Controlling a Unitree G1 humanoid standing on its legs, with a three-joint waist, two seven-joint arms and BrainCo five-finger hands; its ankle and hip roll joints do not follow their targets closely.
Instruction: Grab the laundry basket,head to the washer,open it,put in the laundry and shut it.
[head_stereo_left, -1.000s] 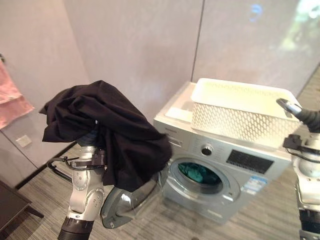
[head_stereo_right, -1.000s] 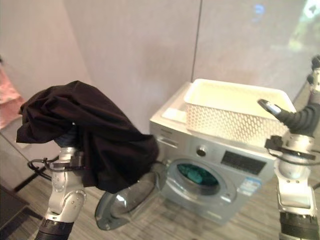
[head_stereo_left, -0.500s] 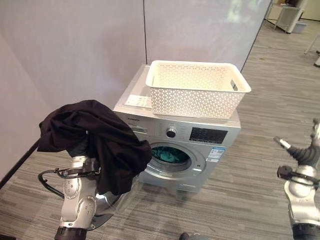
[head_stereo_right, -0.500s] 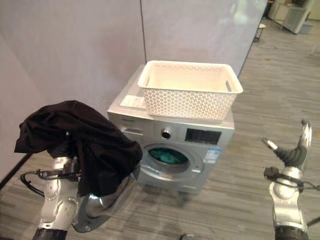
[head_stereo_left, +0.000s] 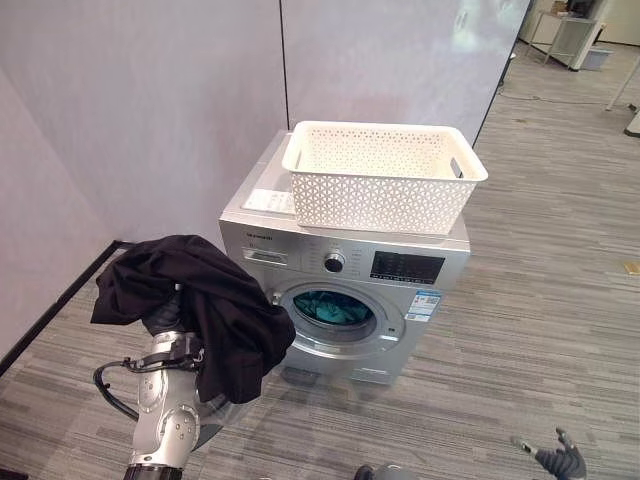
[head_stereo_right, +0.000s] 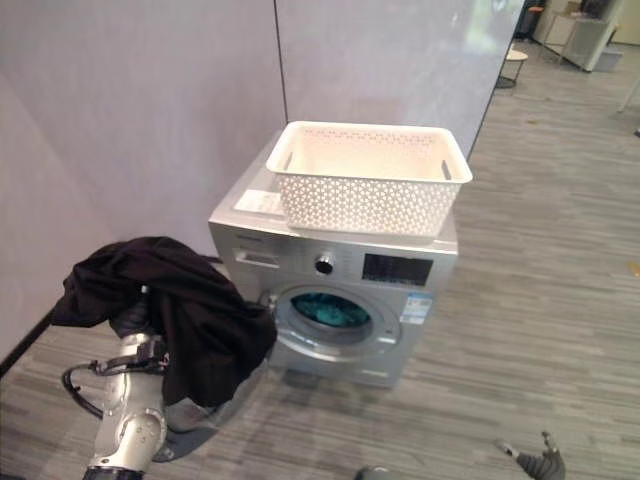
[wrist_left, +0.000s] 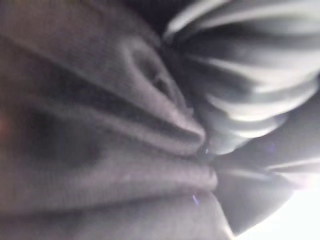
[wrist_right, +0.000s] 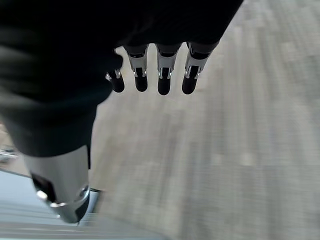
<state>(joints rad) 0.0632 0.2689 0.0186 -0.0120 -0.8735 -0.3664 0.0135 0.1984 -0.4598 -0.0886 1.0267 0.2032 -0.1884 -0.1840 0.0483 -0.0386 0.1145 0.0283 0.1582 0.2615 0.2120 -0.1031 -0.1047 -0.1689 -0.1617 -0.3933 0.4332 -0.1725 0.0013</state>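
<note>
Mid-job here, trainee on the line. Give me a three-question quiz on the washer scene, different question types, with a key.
1. True or false: the basket sits on top of the washer.
2. Multiple choice: the black cloth is
A. inside the drum
B. draped over the left robot hand
C. lying in the basket
3. Fill in: the item visible inside the drum is coloured ____.

Key:
1. True.
2. B. The cloth covers that hand, and its fingers are nearly closed, gripping it. The right robot hand hangs low over the floor, fingers straight, holding nothing.
3. Teal: the teal item shows through the open washer mouth.
</note>
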